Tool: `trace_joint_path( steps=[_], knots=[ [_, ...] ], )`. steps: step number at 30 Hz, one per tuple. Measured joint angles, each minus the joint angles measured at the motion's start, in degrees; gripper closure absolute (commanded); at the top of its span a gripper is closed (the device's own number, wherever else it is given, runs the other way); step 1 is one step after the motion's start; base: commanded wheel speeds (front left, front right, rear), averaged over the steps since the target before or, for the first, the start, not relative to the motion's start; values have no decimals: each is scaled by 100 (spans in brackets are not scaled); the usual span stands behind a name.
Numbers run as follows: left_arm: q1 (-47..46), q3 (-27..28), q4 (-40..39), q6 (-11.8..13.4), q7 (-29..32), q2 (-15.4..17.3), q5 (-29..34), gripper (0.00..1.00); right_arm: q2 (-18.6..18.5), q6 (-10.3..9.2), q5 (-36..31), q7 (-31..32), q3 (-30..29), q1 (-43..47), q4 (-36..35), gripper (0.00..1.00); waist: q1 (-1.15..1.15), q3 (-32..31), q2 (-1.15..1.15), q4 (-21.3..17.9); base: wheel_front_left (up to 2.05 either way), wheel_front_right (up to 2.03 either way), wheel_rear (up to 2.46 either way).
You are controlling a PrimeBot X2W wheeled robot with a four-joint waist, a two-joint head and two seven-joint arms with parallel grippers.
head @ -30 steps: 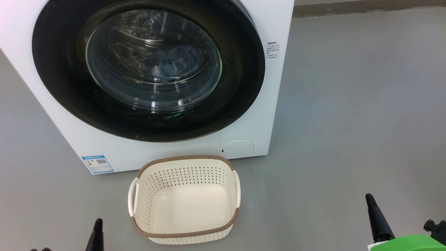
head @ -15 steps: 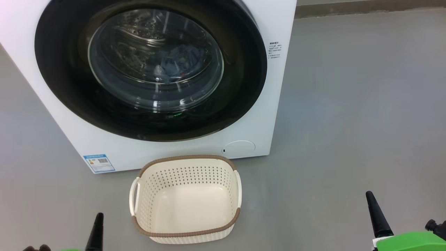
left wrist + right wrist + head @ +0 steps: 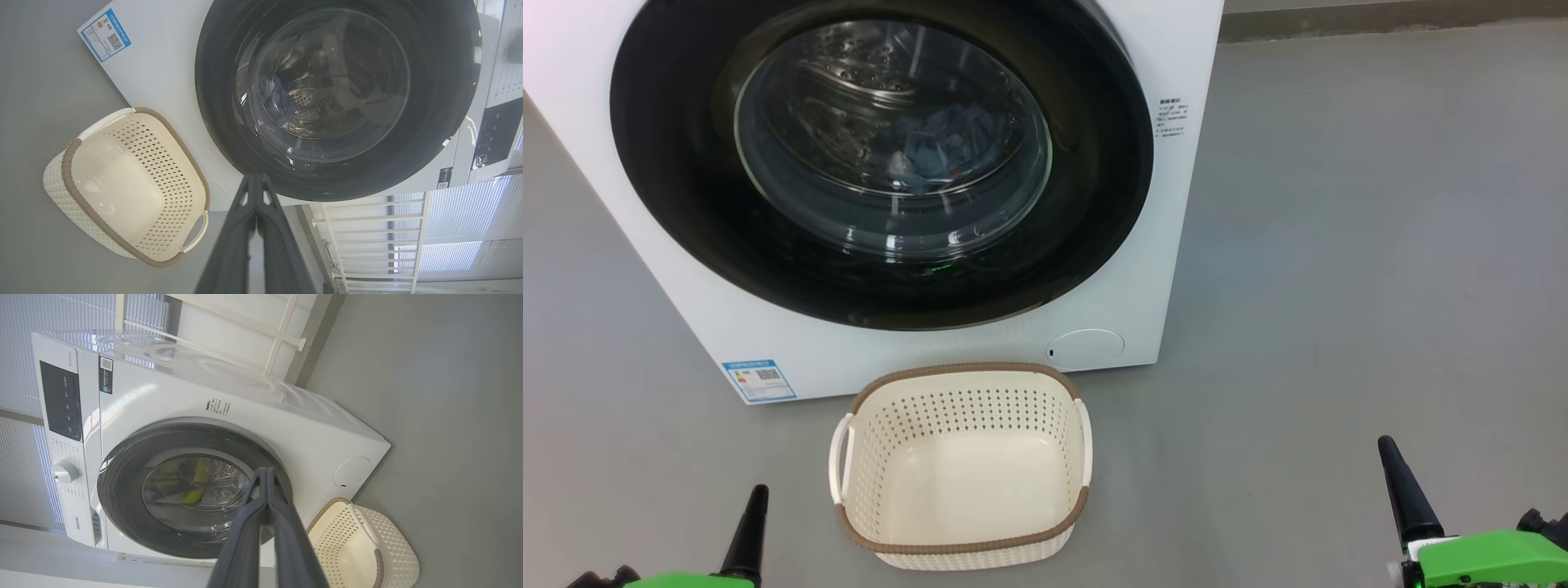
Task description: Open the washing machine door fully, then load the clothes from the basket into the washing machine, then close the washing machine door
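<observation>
The white washing machine (image 3: pixel 1168 269) stands ahead with its round black door (image 3: pixel 670 188) closed flat against the front. Through the door's glass window, the clothes (image 3: pixel 943 151) lie as a bluish bundle inside the steel drum. The cream basket (image 3: pixel 960 465) with a brown rim sits on the floor just before the machine, with nothing in it. My left gripper (image 3: pixel 757 498) is shut at the lower left, well clear of the basket. My right gripper (image 3: pixel 1387 449) is shut at the lower right, holding nothing. Both wrist views look at the door (image 3: pixel 220 102) (image 3: pixel 122 486) and basket (image 3: pixel 122 183) (image 3: pixel 367 547).
Grey floor (image 3: pixel 1339 245) spreads wide to the right of the machine. A blue label (image 3: pixel 758 380) and a round flap (image 3: pixel 1085 346) sit low on its front. The control panel (image 3: pixel 61 400) and a knob (image 3: pixel 65 471) are at the machine's top. A white frame (image 3: pixel 367 228) stands beside it.
The head view has drifted slightly, shifting the machine and basket a little to the right. Both grippers show a little higher in the picture, still shut.
</observation>
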Motion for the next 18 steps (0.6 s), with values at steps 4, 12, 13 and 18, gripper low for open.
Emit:
trace_joint_path(
  steps=[4,12,13,18],
  knots=[
    [-59,7,3,-23,82,10,-274,100,4,-1,238,73,-9,-70,12,100,0,0,0,10,0,0,0],
    [-83,18,13,-24,199,13,-737,100,12,-1,769,192,-27,-109,71,100,0,0,0,31,0,0,0],
    [-100,22,19,-24,214,14,-814,100,13,-1,831,202,-29,-136,74,100,0,1,0,33,0,0,0],
    [-174,31,20,-30,300,16,-1100,100,19,-1,1149,293,-38,-189,92,100,0,1,0,46,0,0,0]
  ],
)
